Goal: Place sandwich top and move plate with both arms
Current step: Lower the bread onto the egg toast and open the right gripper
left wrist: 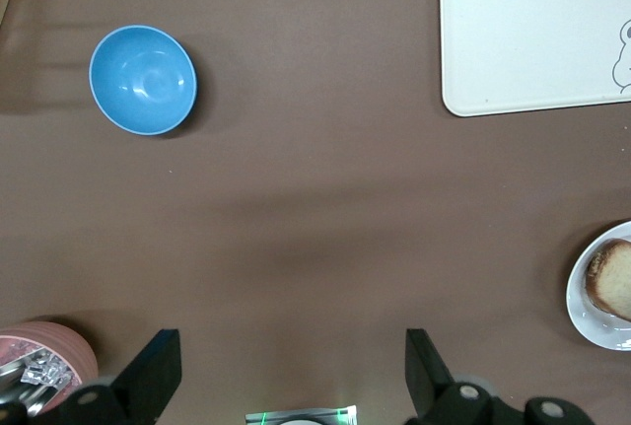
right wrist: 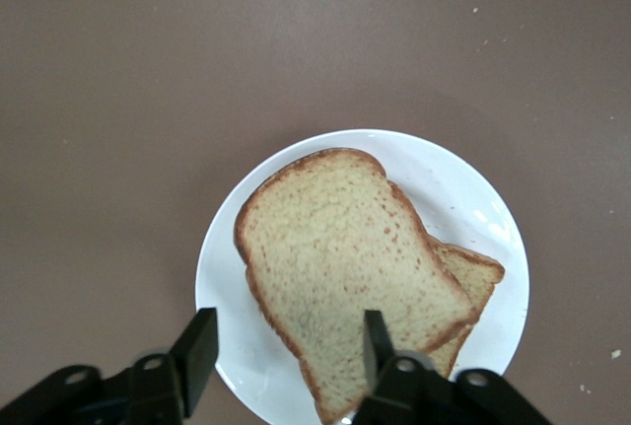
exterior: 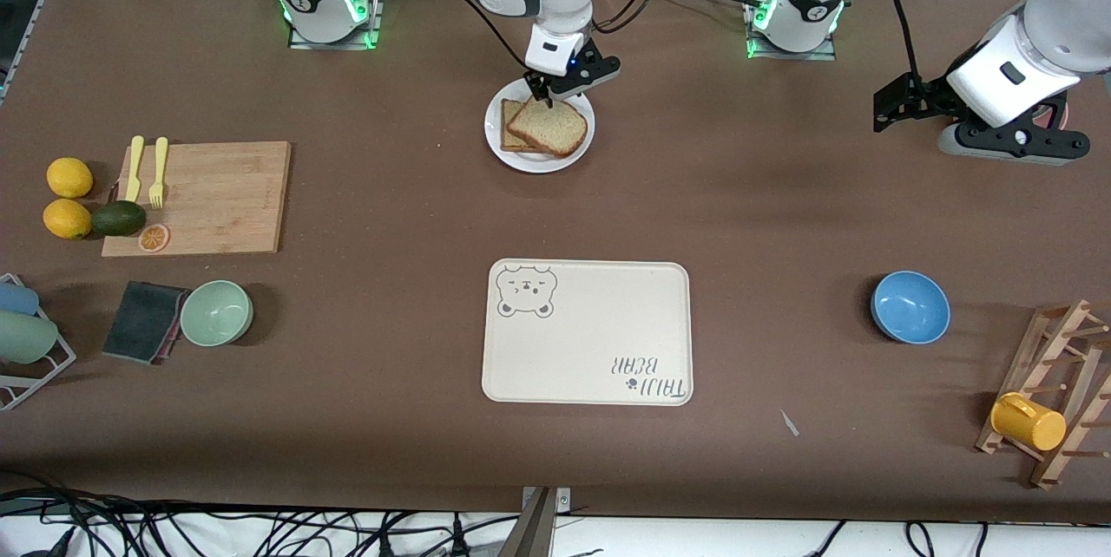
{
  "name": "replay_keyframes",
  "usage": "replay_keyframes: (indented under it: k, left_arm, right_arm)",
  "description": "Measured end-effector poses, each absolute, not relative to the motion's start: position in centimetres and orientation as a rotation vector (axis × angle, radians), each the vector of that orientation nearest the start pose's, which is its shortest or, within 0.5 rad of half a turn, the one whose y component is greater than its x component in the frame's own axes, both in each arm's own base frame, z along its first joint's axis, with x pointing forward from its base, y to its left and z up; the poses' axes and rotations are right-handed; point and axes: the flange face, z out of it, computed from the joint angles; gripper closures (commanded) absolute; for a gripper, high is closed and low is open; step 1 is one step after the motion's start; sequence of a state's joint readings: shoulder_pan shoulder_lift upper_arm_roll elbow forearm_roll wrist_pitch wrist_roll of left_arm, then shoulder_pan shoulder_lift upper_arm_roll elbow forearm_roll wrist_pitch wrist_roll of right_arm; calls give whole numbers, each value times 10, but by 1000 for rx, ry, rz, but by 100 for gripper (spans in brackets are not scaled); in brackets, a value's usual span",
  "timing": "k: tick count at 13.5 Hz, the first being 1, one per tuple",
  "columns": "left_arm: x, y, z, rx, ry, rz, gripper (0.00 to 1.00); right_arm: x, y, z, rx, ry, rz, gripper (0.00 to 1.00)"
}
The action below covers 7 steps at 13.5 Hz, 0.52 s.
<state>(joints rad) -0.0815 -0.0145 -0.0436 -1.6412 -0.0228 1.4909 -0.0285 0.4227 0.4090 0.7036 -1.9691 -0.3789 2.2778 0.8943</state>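
Note:
The sandwich top (exterior: 548, 125), a bare speckled bread slice, lies askew on a second slice (exterior: 512, 127) on the white plate (exterior: 495, 143), which sits between the cream tray and the arm bases. In the right wrist view the top slice (right wrist: 340, 257) covers most of the lower slice (right wrist: 473, 272) on the plate (right wrist: 225, 257). My right gripper (exterior: 542, 95) is open and empty, well above the plate's edge toward the bases; its fingers (right wrist: 202, 336) are above the slice's corner (right wrist: 288, 334). My left gripper (exterior: 894, 106) is open and empty (left wrist: 291, 356) over bare table at the left arm's end.
A cream bear tray (exterior: 590, 331) lies nearer the camera than the plate. There is a blue bowl (exterior: 910, 307), a green bowl (exterior: 216, 312), and a cutting board (exterior: 217, 197) with forks and fruit. A wooden rack with a yellow cup (exterior: 1028, 421) is near the blue bowl, and a pink container (left wrist: 44, 351) is near the left gripper.

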Motion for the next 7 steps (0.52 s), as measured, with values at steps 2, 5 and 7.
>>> replay_keyframes:
  k: [2,5,7]
  left_arm:
    - [534,-70,593,-3142,152,216,0]
    - [534,-70,593,-3142,152,216,0]
    - [534,-70,593,-3142,153,216,0]
  right_arm:
    - [300,531,329,-3072,-600,-80,8]
    - [329,496,385,-3127,-458,-81,0]
    - [356,457,427,-3159,-385,-97,0]
